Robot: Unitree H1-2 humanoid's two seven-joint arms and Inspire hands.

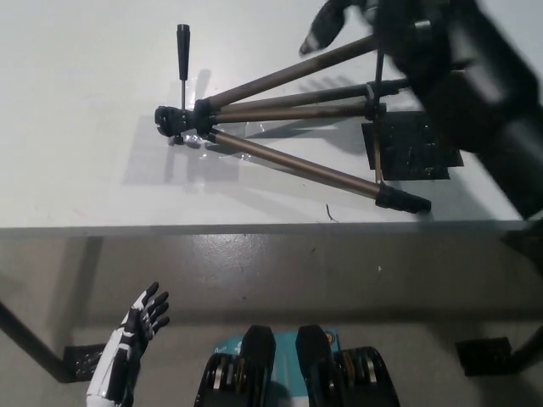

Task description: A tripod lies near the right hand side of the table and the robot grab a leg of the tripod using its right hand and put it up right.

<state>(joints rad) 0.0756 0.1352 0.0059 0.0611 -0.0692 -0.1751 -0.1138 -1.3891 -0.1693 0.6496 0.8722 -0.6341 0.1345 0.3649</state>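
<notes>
Tripod (280,127): flat on counter (76,127).
Right hand (373,21): over tripod's far leg, grip unclear.
Left hand (140,318): below counter edge, open, empty.

A bronze-legged metal tripod with black head and feet (280,119) is lying on a plain pale grey table (85,127), beside a black rectangular mat (411,151).

The tripod (280,127) is lying flat on the white counter (85,102), its head toward the left and its legs fanning out to the right. The black right hand (399,34) is hovering over the upper leg's far end, blurred, fingers (316,36) spread. A black mat (411,151) is lying beneath the legs. The white left hand (136,331) is resting open below the counter edge.
</notes>
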